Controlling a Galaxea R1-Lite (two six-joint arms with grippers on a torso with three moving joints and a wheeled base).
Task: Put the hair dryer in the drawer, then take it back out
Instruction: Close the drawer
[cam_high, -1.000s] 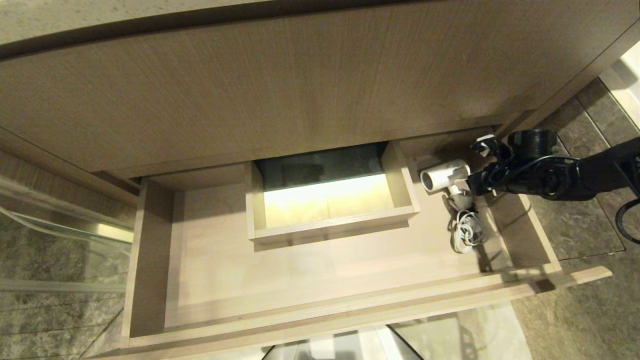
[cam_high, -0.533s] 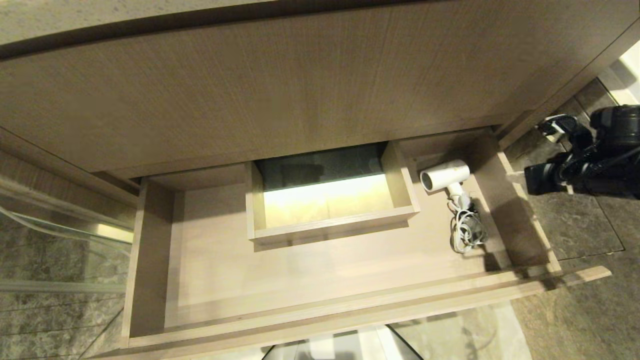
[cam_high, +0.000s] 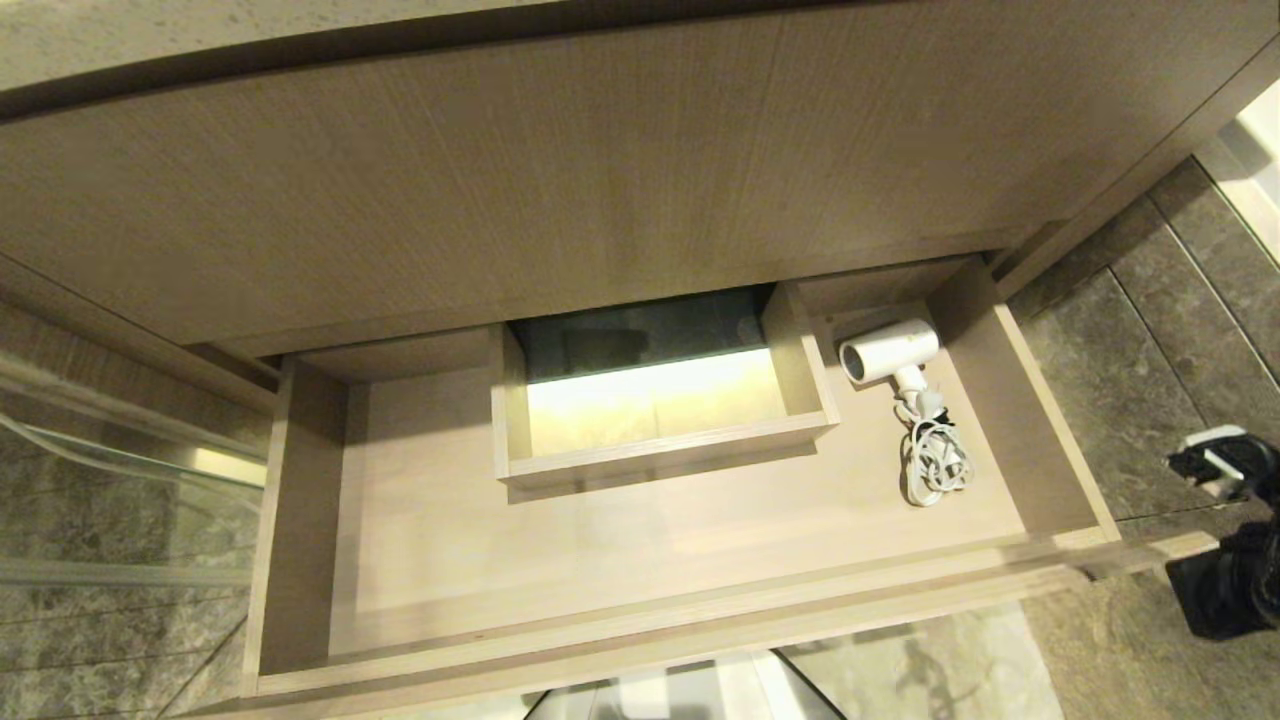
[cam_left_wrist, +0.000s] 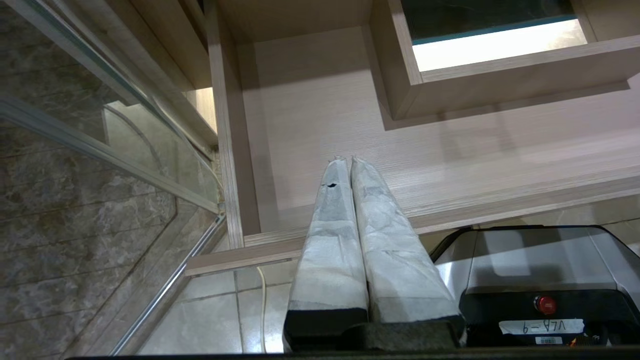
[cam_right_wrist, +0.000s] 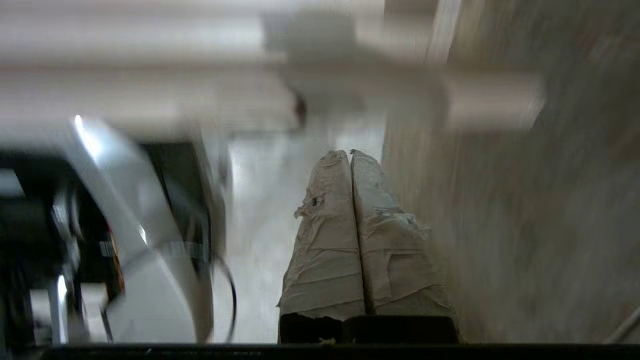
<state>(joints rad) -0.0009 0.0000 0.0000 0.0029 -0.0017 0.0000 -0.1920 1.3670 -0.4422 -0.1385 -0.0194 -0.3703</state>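
Head view. Drawer (cam_high: 300, 520): pulled open below a tall wood panel (cam_high: 560, 170), wood-grain floor lit, box-shaped cut-out (cam_high: 655, 440) at the back centre. Dryer (cam_high: 888, 358): white, lying on the drawer floor in the back right corner, between the cut-out and the right wall, barrel mouth facing the cut-out. Cord (cam_high: 935, 462): bundled, lying just in front of the dryer's handle. Right arm (cam_high: 1228, 540): black, at the picture's right edge, outside the drawer over the tiled floor (cam_high: 1120, 400), well apart from the dryer.

Left wrist view. Left gripper (cam_left_wrist: 346, 161): taped fingers pressed together, empty, held in front of the drawer's front left part. Glass pane (cam_left_wrist: 100, 165) beside the drawer.

Right wrist view. Right gripper (cam_right_wrist: 349, 153): taped fingers together, holding nothing; surroundings blurred.
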